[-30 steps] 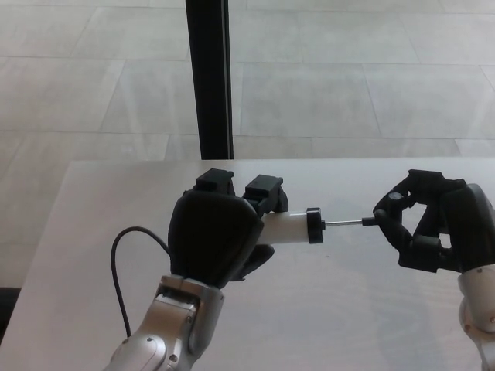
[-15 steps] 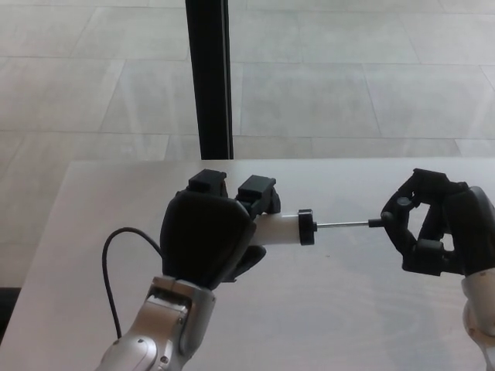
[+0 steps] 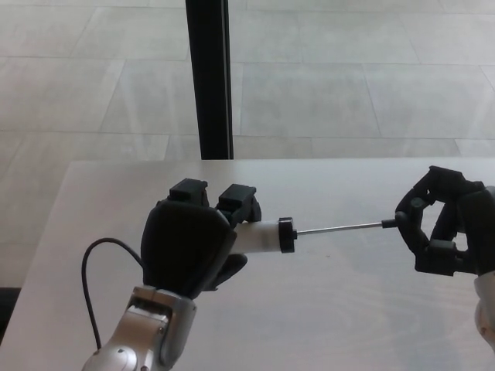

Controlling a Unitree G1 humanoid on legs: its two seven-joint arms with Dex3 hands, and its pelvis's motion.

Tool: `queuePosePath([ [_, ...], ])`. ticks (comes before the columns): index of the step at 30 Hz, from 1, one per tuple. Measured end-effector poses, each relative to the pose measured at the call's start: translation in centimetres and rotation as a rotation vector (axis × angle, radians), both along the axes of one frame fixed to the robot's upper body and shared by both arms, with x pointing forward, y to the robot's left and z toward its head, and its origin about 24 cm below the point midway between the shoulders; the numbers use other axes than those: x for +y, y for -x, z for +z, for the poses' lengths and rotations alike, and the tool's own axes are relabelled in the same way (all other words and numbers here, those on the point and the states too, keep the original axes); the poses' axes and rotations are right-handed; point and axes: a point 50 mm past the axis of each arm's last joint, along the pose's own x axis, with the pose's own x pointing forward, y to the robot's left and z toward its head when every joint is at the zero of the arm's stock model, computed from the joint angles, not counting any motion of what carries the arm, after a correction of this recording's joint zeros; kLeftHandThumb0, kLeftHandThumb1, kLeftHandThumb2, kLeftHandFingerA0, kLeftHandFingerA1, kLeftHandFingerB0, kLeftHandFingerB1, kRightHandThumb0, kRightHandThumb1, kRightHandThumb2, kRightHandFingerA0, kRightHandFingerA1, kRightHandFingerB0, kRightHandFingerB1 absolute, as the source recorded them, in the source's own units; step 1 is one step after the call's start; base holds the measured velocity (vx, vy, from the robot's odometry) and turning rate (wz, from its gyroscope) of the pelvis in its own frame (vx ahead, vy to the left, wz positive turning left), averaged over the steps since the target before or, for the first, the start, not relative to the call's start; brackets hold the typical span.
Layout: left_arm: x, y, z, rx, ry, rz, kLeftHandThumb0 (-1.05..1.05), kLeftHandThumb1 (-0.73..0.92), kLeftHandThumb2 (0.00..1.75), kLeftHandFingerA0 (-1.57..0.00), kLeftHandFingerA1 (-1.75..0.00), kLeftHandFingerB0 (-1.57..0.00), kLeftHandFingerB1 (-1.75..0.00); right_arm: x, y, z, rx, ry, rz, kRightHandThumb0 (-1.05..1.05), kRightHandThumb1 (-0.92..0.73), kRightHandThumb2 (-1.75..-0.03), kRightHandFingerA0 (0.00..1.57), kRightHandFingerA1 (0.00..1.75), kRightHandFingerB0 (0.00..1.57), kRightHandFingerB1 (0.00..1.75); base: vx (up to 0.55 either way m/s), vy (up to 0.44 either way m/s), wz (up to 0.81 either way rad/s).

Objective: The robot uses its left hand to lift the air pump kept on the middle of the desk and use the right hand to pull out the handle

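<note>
The air pump (image 3: 259, 236) sits left of centre in the frame, held clear of the table (image 3: 325, 309) by the left hand (image 3: 189, 247), whose fingers (image 3: 236, 199) wrap its white barrel. It looks light, rigid and smooth, so the barrel is the firm hold. The right hand (image 3: 441, 228), at the right edge, pinches the handle end of the thin rod (image 3: 336, 228), which is drawn well out and probably bends easily. The table is pale and smooth; a black cable (image 3: 89, 278) loops at lower left; behind are a tiled floor (image 3: 348, 77) and a dark post (image 3: 209, 77).

Bare bench (image 3: 348, 309) lies open beneath both hands; a black post (image 3: 208, 77) stands behind its far edge.
</note>
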Motion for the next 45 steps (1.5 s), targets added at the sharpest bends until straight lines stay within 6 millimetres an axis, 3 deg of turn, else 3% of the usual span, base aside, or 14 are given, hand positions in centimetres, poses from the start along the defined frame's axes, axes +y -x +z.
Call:
queuePosePath([
  [9, 0.6, 0.3, -0.4, 0.005, -0.005, 0.006, -0.21, 0.6, 0.9, -0.84, -1.72, -0.75, -1.47, -0.1, 0.0, -0.1, 0.005, -0.005, 0.005, -0.09, -0.43, -1.12, 0.93, 1.7, 0.84, 1.5, 0.0, 0.0, 0.0],
  [10, 0.7, 0.3, -0.4, 0.006, -0.003, 0.006, -0.21, 0.6, 0.9, -0.83, -1.71, -0.74, -1.47, -0.1, 0.0, -0.1, 0.006, -0.004, 0.006, -0.09, -0.48, -1.11, 1.06, 1.65, 0.83, 1.4, 0.0, 0.0, 0.0],
  [26, 1.2, 0.9, -1.0, 0.038, 0.021, 0.005, -0.21, 0.63, 0.86, -0.82, -1.75, -0.71, -1.51, -0.1, 0.0, -0.4, 0.001, -0.003, 0.02, -0.1, -0.43, -1.11, 0.92, 1.67, 0.85, 1.44, 0.0, 0.0, 0.0],
  [28, 1.2, 1.0, -1.1, 0.042, 0.021, 0.006, -0.2, 0.62, 0.86, -0.82, -1.75, -0.72, -1.51, -0.1, 0.0, -0.5, -0.001, -0.005, 0.024, -0.1, -0.48, -1.04, 0.94, 1.53, 0.93, 1.11, 0.0, 0.0, 0.0],
  [29, 1.2, 1.0, -1.2, 0.043, 0.021, 0.006, -0.19, 0.62, 0.88, -0.83, -1.75, -0.72, -1.51, -0.1, 0.1, -0.5, -0.001, -0.006, 0.025, -0.19, -0.69, -0.7, 0.95, 1.46, 0.79, 0.65, 0.0, 0.0, 0.0],
  [30, 1.3, 1.0, -1.2, 0.044, 0.021, 0.006, -0.2, 0.62, 0.87, -0.82, -1.75, -0.7, -1.53, -0.1, 0.1, -0.5, -0.001, -0.011, 0.026, -0.32, -0.69, -0.6, 1.04, 1.3, 0.55, 0.45, 0.0, 0.0, 0.0],
  [31, 1.3, 1.0, -1.2, 0.045, 0.02, 0.007, -0.16, 0.59, 0.89, -0.83, -1.75, -0.74, -1.53, -0.2, 0.1, -0.5, 0.003, -0.019, 0.028, -0.72, -0.52, -0.88, 0.5, 0.64, 0.05, 0.2, 0.0, 0.0, 0.0],
  [33, 1.3, 1.0, -1.2, 0.047, 0.021, 0.009, -0.16, 0.59, 0.89, -0.83, -1.75, -0.74, -1.53, -0.2, 0.1, -0.3, 0.018, -0.014, 0.044, -0.72, -0.52, -0.88, 0.5, 0.64, 0.05, 0.2, 0.0, 0.0, 0.0],
  [34, 1.4, 1.0, -1.3, 0.047, 0.021, 0.01, -0.19, 0.63, 0.86, -0.81, -1.75, -0.71, -1.52, -0.3, 0.2, -0.2, 0.025, -0.007, 0.051, -1.05, -0.6, -0.94, 0.0, 0.02, 0.0, 0.01, 0.0, 0.0, 0.0],
  [35, 1.4, 1.0, -1.3, 0.048, 0.022, 0.011, -0.19, 0.62, 0.87, -0.97, -1.73, -0.69, -1.46, -0.4, 0.1, -0.2, 0.037, 0.005, 0.062, -1.05, -0.62, -0.95, 0.0, 0.06, 0.0, 0.0, 0.0, 0.0, 0.0],
  [36, 1.3, 1.0, -1.3, 0.049, 0.023, 0.01, -0.2, 0.62, 0.89, -0.82, -1.75, -0.71, -1.52, -0.5, 0.1, -0.2, 0.049, 0.017, 0.072, -0.95, -0.6, -0.59, 0.0, 0.0, 0.0, 0.0, 0.0, 0.0, 0.0],
  [43, 1.2, 1.0, -1.3, 0.059, 0.02, 0.007, -0.19, 0.6, 0.93, -0.85, -1.72, -0.76, -1.36, -1.1, 0.1, -0.4, 0.15, 0.102, 0.14, -0.99, -0.58, -0.72, 0.0, 0.0, 0.0, 0.0, 0.0, 0.0, 0.0],
  [44, 1.2, 1.0, -1.3, 0.061, 0.017, 0.006, -0.16, 0.63, 0.94, -1.01, -1.74, -0.75, -1.4, -1.2, 0.1, -0.5, 0.159, 0.107, 0.144, -1.02, -0.63, -0.6, 0.0, 0.0, 0.0, 0.0, 0.0, 0.0, 0.0],
  [45, 1.0, 1.1, -1.5, 0.072, 0.004, -0.003, -0.16, 0.59, 0.93, -0.98, -1.7, -0.78, -1.37, -1.4, 0.1, -0.5, 0.178, 0.113, 0.151, -1.03, -0.51, -0.79, 0.0, 0.0, 0.0, 0.0, 0.0, 0.0, 0.0],
])
